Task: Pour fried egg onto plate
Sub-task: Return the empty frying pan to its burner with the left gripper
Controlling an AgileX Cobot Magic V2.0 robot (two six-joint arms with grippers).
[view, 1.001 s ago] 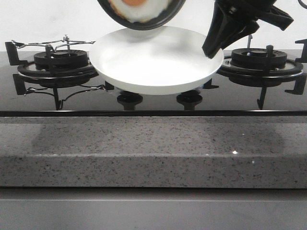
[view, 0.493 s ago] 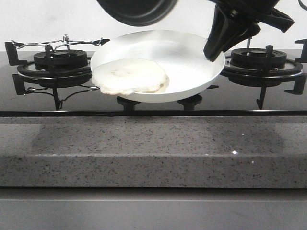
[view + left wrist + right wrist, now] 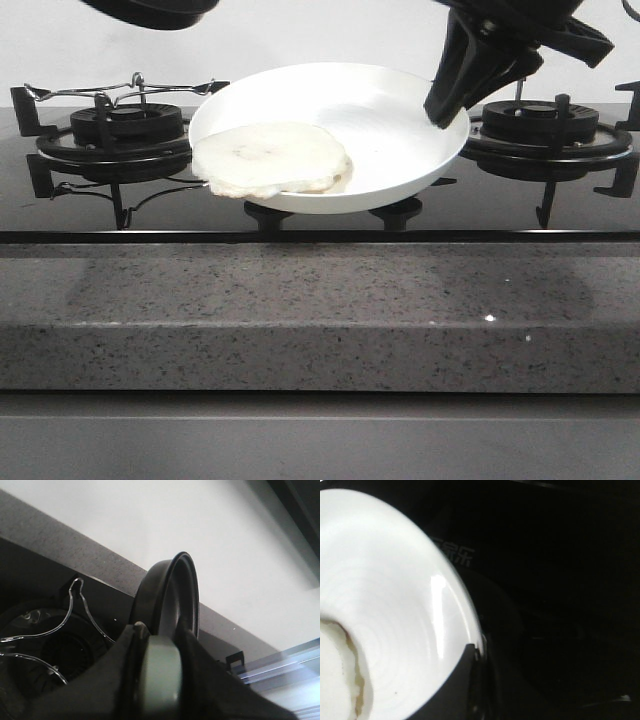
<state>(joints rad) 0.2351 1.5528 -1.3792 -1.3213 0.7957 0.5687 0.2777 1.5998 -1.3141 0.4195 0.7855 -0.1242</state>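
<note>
Egg [image 3: 270,158] on plate's [image 3: 390,110] left, opposite right pincer [image 3: 447,108].

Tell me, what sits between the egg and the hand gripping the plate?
Only bare white plate. In the front view, the egg lies at its left edge and the right hand grips its right rim.

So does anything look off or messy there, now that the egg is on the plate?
A little. The fried egg lies at the plate's left edge, draped over the rim rather than centred. The plate is tilted, held up at its right rim by the right gripper. Nothing looks spilled or broken.
</note>
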